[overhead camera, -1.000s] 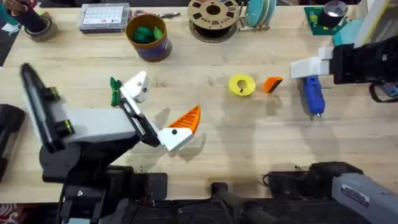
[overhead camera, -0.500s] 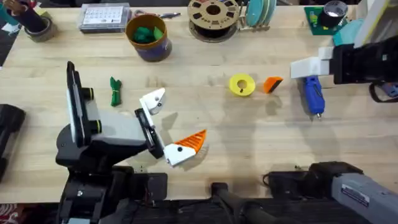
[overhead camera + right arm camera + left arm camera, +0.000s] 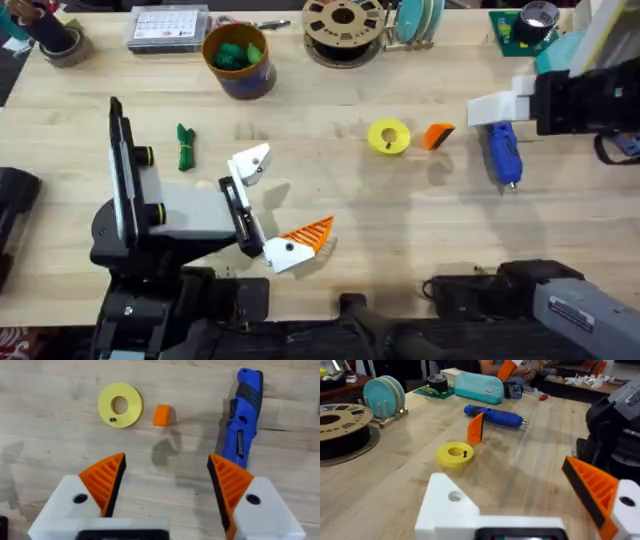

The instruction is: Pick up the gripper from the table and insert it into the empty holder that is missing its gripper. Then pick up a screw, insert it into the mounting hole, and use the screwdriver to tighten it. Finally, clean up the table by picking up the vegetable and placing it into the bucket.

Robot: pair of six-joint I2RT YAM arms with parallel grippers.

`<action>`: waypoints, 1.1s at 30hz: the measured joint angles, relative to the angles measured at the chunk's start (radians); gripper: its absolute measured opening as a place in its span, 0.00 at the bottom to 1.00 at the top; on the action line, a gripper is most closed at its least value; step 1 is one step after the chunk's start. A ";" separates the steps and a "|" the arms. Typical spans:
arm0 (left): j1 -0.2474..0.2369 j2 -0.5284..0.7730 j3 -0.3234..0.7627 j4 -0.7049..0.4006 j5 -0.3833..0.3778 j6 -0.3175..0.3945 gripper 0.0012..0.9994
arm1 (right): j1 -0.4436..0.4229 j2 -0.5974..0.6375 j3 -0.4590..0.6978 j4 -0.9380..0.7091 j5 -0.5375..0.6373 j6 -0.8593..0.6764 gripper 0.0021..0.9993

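The loose orange gripper (image 3: 438,135) (image 3: 161,415) lies on the table between a yellow ring (image 3: 389,137) and the blue screwdriver (image 3: 503,153) (image 3: 242,415). A small black screw (image 3: 113,419) rests on the ring. My left gripper (image 3: 283,197) (image 3: 520,480) is open and holds nothing. One of its fingers is the bare white holder (image 3: 250,163) (image 3: 451,505); the other carries an orange pad. My right gripper (image 3: 167,462) hangs open above the ring and the screwdriver. The dark-green vegetable (image 3: 185,147) lies left of the left gripper. At the back stands the bucket (image 3: 238,72).
Brighter green lumps sit inside the bucket. Along the back edge are a brown filament spool (image 3: 343,27), a rack of teal plates (image 3: 415,20), a teal pouch (image 3: 479,386), a tape roll (image 3: 538,18) and a calendar box (image 3: 168,27). Bare wood lies between the two arms.
The left arm has swung upright, and its gripper has moved right and toward the near edge, away from the vegetable. The right arm and the loose parts have stayed put.
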State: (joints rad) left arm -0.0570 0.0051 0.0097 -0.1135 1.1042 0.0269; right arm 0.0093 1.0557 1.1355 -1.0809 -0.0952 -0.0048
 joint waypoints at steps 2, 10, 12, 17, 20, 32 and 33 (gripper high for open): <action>0.000 0.000 0.000 0.000 0.000 0.001 0.99 | 0.000 0.000 0.000 0.000 0.000 0.000 1.00; 0.000 0.000 0.000 0.000 0.000 0.003 0.99 | 0.000 0.000 0.000 0.000 0.000 0.000 1.00; 0.000 0.000 0.000 0.000 0.000 0.003 0.99 | 0.000 0.000 0.000 0.000 0.000 0.000 1.00; 0.000 0.000 0.000 0.000 0.000 0.003 0.99 | 0.000 0.000 0.000 0.000 0.000 0.000 1.00; 0.000 0.000 0.000 0.000 0.000 0.003 0.99 | 0.000 0.000 0.000 0.000 0.000 0.000 1.00; 0.000 0.000 0.000 0.000 0.001 0.003 0.99 | 0.007 0.000 0.000 0.023 0.000 0.006 1.00; 0.000 0.000 0.000 0.000 0.001 0.003 0.99 | 0.013 0.000 0.000 0.029 0.000 0.015 1.00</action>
State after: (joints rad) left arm -0.0570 0.0051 0.0097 -0.1139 1.1050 0.0299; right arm 0.0219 1.0557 1.1359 -1.0520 -0.0951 0.0101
